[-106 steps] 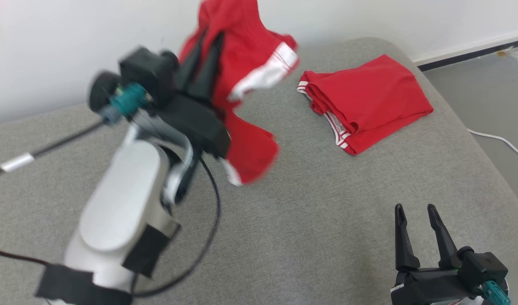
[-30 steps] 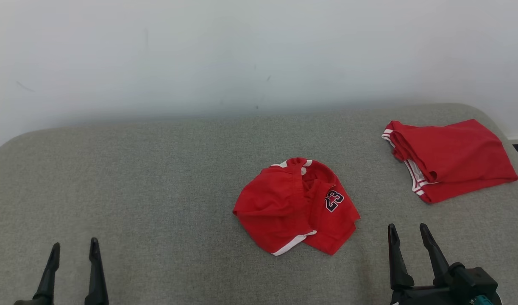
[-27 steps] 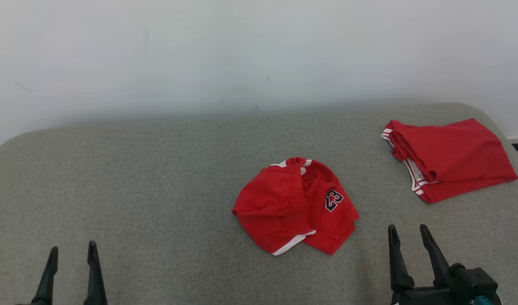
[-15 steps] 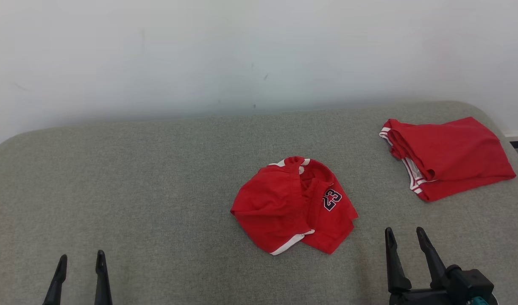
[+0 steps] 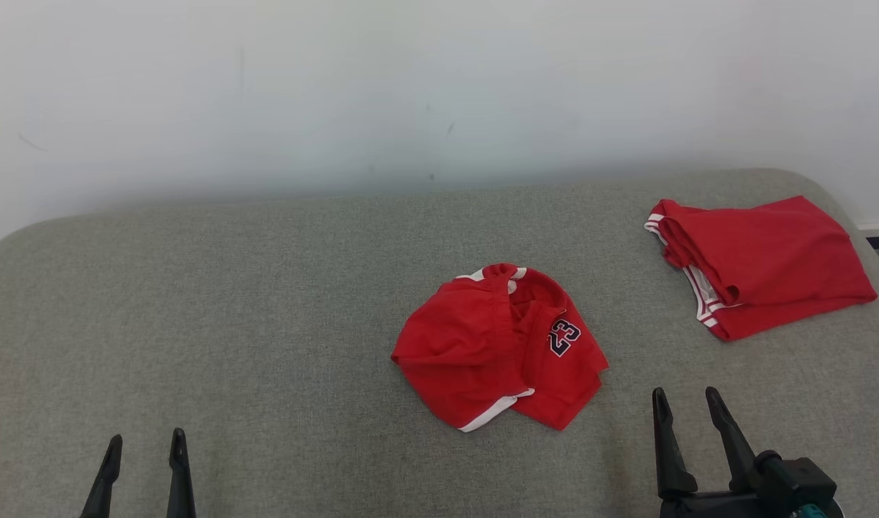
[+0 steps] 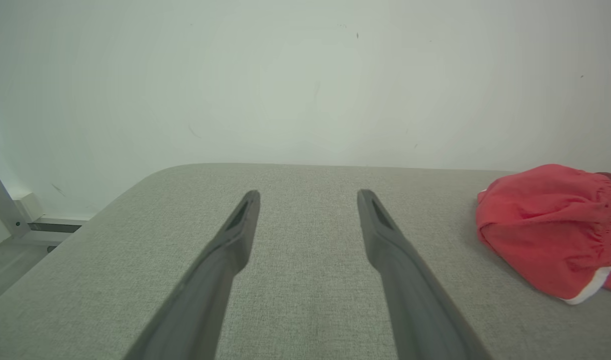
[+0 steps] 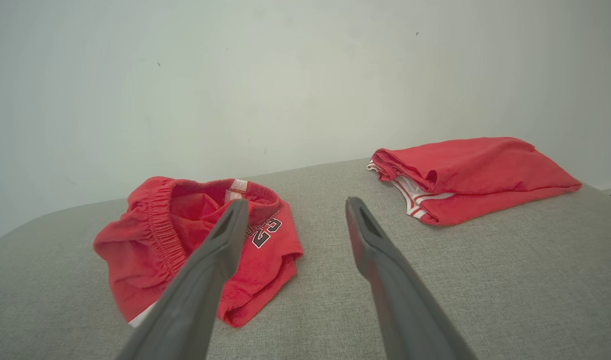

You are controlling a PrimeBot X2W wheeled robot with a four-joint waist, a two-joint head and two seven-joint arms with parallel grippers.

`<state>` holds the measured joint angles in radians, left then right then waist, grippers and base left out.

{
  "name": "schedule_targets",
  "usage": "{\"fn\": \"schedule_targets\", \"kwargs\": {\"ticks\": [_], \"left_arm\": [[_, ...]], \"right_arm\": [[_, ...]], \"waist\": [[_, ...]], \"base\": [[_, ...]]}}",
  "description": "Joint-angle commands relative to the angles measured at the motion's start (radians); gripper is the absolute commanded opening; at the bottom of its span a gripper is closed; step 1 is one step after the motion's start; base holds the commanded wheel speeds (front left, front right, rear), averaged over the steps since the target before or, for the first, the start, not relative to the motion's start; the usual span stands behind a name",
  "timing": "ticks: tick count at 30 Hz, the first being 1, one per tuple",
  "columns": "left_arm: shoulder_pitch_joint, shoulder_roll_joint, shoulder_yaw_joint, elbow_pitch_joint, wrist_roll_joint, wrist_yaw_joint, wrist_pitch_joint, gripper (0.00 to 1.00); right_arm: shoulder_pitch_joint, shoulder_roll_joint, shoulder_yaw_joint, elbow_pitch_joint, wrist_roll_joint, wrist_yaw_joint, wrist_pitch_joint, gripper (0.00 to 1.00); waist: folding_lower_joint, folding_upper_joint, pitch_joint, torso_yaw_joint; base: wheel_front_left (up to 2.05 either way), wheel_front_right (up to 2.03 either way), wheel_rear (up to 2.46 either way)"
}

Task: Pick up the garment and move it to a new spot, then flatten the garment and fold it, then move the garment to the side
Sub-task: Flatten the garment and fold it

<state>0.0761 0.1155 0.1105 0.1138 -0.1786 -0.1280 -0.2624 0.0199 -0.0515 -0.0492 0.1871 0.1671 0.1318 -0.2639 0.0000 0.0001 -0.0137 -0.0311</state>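
Note:
The garment [image 5: 497, 345] is a pair of red shorts with white trim and the number 23, lying crumpled near the middle of the grey cushion [image 5: 267, 302]. It also appears at the right in the left wrist view [image 6: 550, 230] and at the left in the right wrist view [image 7: 185, 240]. My left gripper [image 5: 144, 442] stands open low at the left, well clear of the garment; its fingers [image 6: 235, 240] hold nothing. My right gripper [image 5: 686, 399] stands open at the lower right, just right of the garment, empty in its own view [image 7: 295, 210].
A second red garment [image 5: 759, 262], folded, with white striped trim, lies at the cushion's far right [image 7: 465, 175]. A white wall [image 5: 411, 93] runs behind the cushion. The cushion's rounded left edge drops to the floor [image 6: 15, 250].
Earlier the left gripper held the garment up in the air; it now lies released on the cushion. Over the last second both grippers sank slightly lower in the head view.

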Motion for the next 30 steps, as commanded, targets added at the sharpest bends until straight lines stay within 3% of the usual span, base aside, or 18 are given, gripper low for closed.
{"fn": "schedule_targets", "kwargs": {"ticks": [1, 18, 23, 30], "left_arm": [[0.000, 0.001, 0.000, 0.001, 0.004, -0.001, -0.003, 1.00], [-0.026, 0.002, -0.010, -0.004, 0.015, -0.003, -0.003, 1.00], [-0.091, 0.018, -0.111, -0.009, 0.028, -0.003, -0.003, 1.00], [-0.244, 0.037, -0.345, 0.039, 0.010, -0.001, -0.003, 1.00]], "right_arm": [[0.006, 0.003, 0.002, 0.002, 0.001, -0.003, 0.000, 1.00], [-0.004, 0.003, 0.006, 0.009, -0.002, -0.003, 0.000, 1.00], [-0.009, 0.003, 0.013, 0.008, 0.000, -0.003, 0.000, 1.00], [-0.035, 0.003, 0.026, 0.011, 0.018, -0.003, 0.000, 1.00]], "waist": [[0.0000, -0.0001, 0.001, 0.000], [0.0000, -0.0001, 0.011, -0.017], [0.0000, -0.0001, 0.023, -0.035], [0.0000, -0.0001, 0.061, -0.092]], "base": [[0.00, 0.00, 0.00], [0.00, 0.00, 0.00], [0.00, 0.00, 0.00], [0.00, 0.00, 0.00]]}}
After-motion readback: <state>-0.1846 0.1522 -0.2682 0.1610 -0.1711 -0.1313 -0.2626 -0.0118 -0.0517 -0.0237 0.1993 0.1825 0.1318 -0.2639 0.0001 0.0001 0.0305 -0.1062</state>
